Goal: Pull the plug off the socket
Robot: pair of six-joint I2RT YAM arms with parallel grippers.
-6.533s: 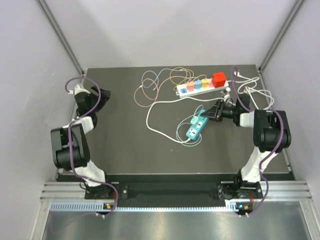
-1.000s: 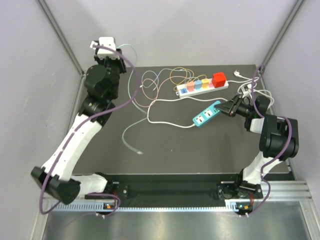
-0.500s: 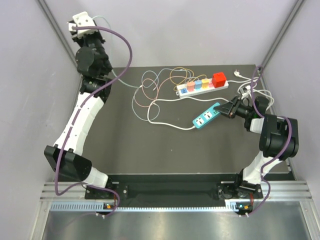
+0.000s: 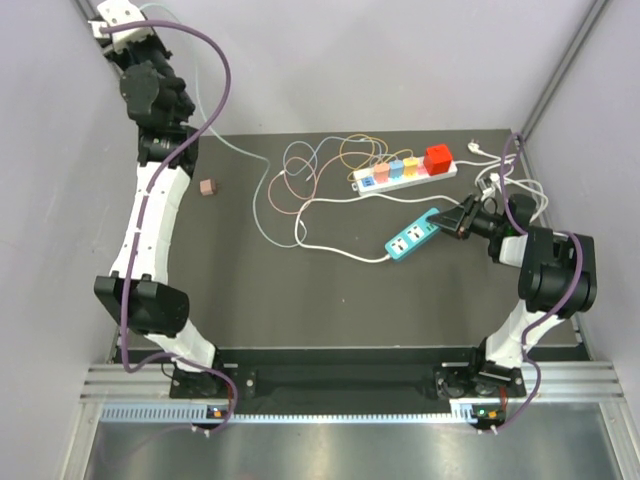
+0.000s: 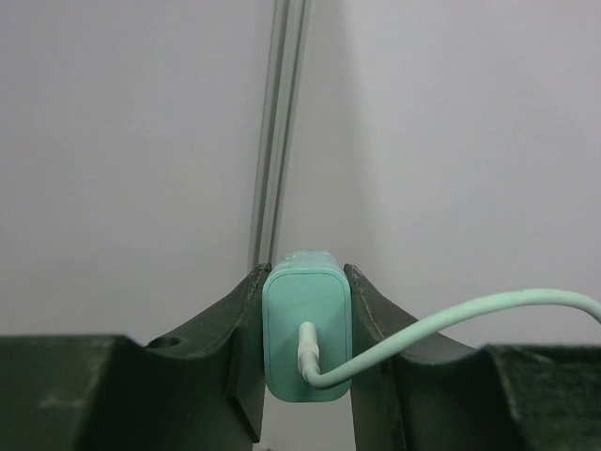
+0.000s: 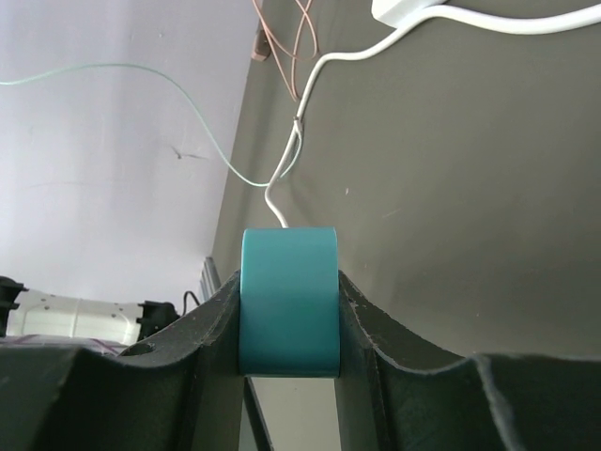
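Top: teal plastic socket strip (image 4: 413, 233) at right of dark tabletop (image 4: 300, 300).
Left wrist: left fingers (image 5: 242, 319) clamp mint-green plastic plug (image 5: 305, 329), held high.
Right wrist: right fingers (image 6: 221, 324) clamp the strip's end.
Judged: plug free. Next: lower it, release.

Pale lilac walls (image 4: 400, 60) and aluminium posts (image 4: 565, 60) enclose a dark table (image 4: 330, 300)

No writing, brand or number can be read in any view. The mint plug (image 5: 305, 334) shows a plain face. The teal socket strip (image 4: 413, 234), at about 3 o'clock on the desk (image 4: 300, 300), is too small to show any marking.
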